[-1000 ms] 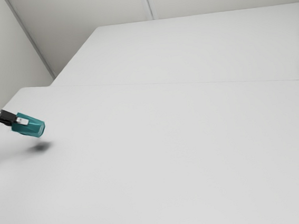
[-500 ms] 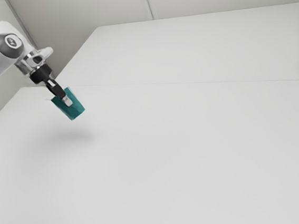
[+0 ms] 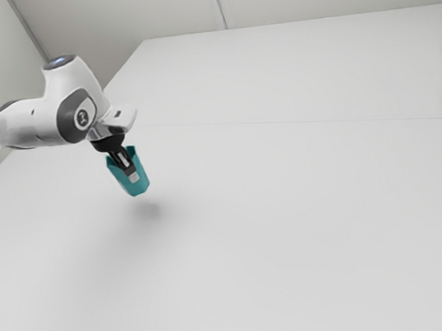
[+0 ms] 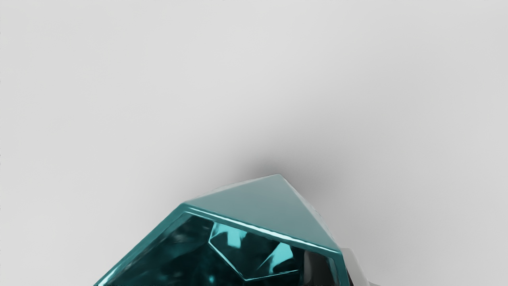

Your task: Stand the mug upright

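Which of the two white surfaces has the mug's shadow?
The nearer surface, this side of the thin line: the shadow lies there, below the mug. The farther surface is beyond it.

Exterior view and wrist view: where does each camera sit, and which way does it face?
Exterior view: beside the arm, facing down across the table; arm and gripper show.
Wrist view: on the arm's end, facing past the mug's rim toward the table; parts of the fingers show.
Shared: mug, fingers, table.

The rounded white arm [image 3: 33, 123] has grey joint caps [image 3: 69, 122].
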`<act>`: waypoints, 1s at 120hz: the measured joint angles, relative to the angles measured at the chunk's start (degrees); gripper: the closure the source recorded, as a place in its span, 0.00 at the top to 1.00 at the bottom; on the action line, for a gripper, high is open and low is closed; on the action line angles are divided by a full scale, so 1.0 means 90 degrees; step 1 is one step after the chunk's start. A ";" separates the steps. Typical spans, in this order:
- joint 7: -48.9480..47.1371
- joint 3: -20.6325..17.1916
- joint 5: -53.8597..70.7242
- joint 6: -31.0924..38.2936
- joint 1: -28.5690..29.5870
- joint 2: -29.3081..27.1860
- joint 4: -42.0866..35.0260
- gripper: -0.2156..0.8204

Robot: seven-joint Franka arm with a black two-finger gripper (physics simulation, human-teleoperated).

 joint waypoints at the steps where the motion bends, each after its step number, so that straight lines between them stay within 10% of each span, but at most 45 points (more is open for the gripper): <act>1: -0.0017 -0.0010 0.0014 0.0057 0.0002 -0.0010 -0.0040 0.03; 120: -0.1465 -0.0610 0.0528 0.1884 0.0267 -0.0912 -0.2287 0.03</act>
